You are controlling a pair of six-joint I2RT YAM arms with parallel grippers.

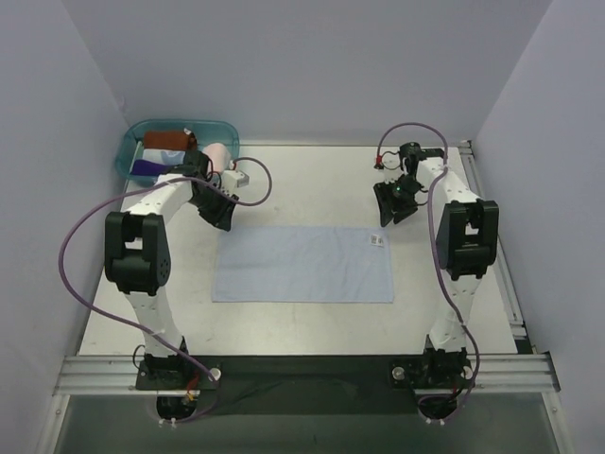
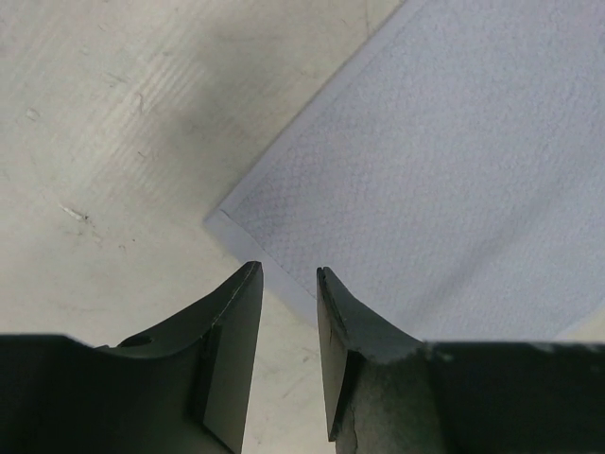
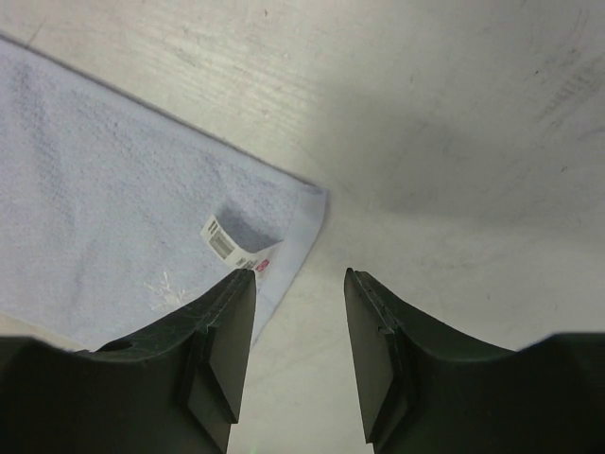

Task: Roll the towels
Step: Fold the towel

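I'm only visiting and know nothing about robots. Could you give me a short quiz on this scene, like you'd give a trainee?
1. True or false: the blue towel lies spread flat on the table.
2. The right gripper hovers by a towel corner that carries: A a white tag; B a button; C a knot.
3. Fill in: the teal tub stands at the table's far ____ corner, by the robot's own sides.

Key: 1 true; 2 A; 3 left.
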